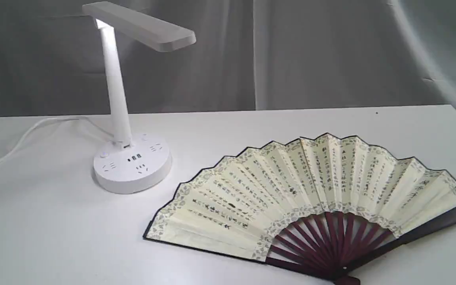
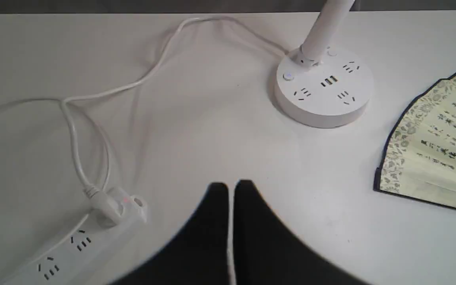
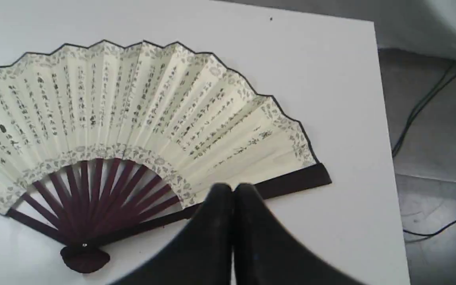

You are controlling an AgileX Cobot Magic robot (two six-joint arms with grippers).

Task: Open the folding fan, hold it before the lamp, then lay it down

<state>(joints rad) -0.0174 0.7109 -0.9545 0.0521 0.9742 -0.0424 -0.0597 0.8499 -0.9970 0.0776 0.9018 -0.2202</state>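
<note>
Trouble would likely come from the right hand [image 3: 232,189], clenched empty over the dark guard [image 3: 291,180]: a nudge could crease pleats or slide the folding fan [image 1: 311,186] toward the desk [image 1: 54,221] edge nearby. It lies spread flat right of the lamp [image 1: 115,87], pivot toward the exterior camera, arc pointing away, long axis crosswise. The left hand [image 2: 231,188], also clenched empty, hangs high over the table.
</note>
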